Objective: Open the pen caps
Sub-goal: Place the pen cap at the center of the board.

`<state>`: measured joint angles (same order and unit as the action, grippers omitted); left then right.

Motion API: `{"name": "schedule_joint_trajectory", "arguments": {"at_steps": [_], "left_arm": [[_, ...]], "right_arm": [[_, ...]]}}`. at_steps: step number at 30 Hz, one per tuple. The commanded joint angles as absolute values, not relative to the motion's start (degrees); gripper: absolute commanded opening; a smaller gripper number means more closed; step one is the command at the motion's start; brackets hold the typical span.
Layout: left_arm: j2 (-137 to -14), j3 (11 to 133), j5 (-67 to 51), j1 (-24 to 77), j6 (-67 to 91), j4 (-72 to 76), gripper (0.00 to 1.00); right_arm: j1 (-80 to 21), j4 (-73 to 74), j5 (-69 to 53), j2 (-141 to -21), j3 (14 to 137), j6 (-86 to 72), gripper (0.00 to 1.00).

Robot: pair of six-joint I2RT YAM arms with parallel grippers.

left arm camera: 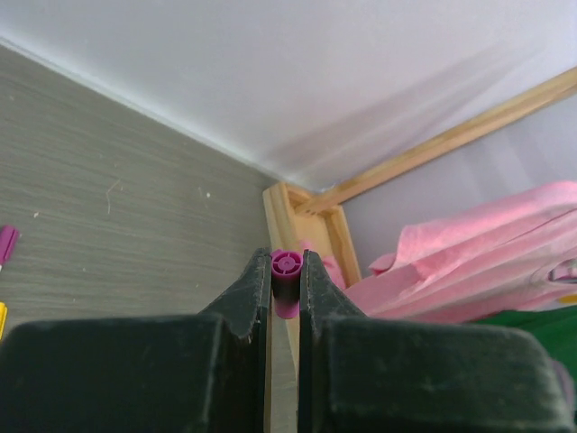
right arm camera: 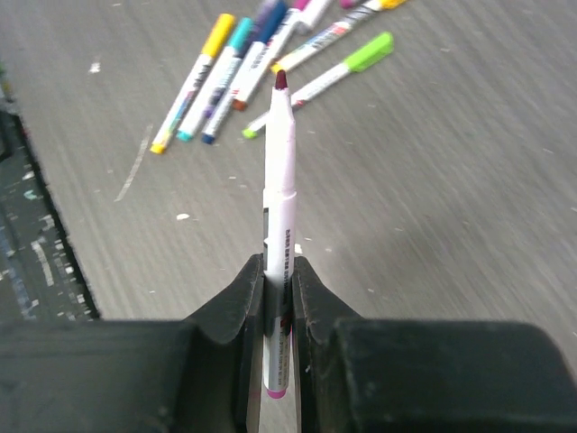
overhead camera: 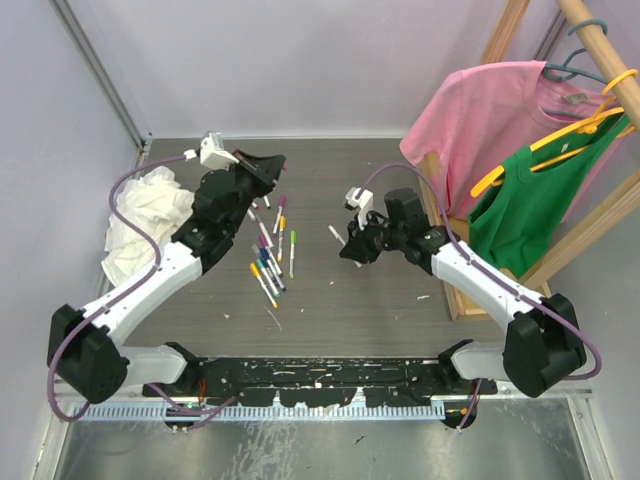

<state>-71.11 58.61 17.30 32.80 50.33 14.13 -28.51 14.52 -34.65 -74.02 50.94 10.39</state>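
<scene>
The black-and-white left arm [overhead camera: 150,285] reaches forward and in toward the middle. Its black two-finger left gripper [left arm camera: 286,275] is pinched tight on a small purple plastic cap [left arm camera: 286,263]. The matching black-and-white right arm [overhead camera: 480,280] stretches in from the other side. Its black right gripper [right arm camera: 278,271] is clamped round a thin white-barrelled marker pen [right arm camera: 279,180], whose bared tip points away from the wrist. From above the two grippers sit well apart; how high each hangs is hard to judge.
</scene>
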Motion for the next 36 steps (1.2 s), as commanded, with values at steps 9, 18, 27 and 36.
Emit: {"name": "schedule_joint_trajectory", "arguments": {"at_steps": [9, 18, 27, 36], "left_arm": [[-105.05, 80.15, -8.85, 31.34, 53.66, 13.45, 0.0], [-142.63, 123.4, -17.8, 31.59, 61.35, 5.11, 0.0], [-164.68, 151.12, -9.3, 32.85, 66.96, 4.47, 0.07], [-168.49, 151.34, -2.08, 34.03, 69.25, 6.15, 0.12]], "right_arm": [[-24.07, 9.37, 2.5, -83.39, 58.02, 12.69, 0.01], [-11.92, 10.82, 4.16, -101.4, 74.75, 16.49, 0.01], [-10.12, 15.36, 5.66, -115.42, 88.11, 19.44, 0.04], [-9.4, 21.16, 3.1, -123.64, 96.36, 19.46, 0.11]]}}
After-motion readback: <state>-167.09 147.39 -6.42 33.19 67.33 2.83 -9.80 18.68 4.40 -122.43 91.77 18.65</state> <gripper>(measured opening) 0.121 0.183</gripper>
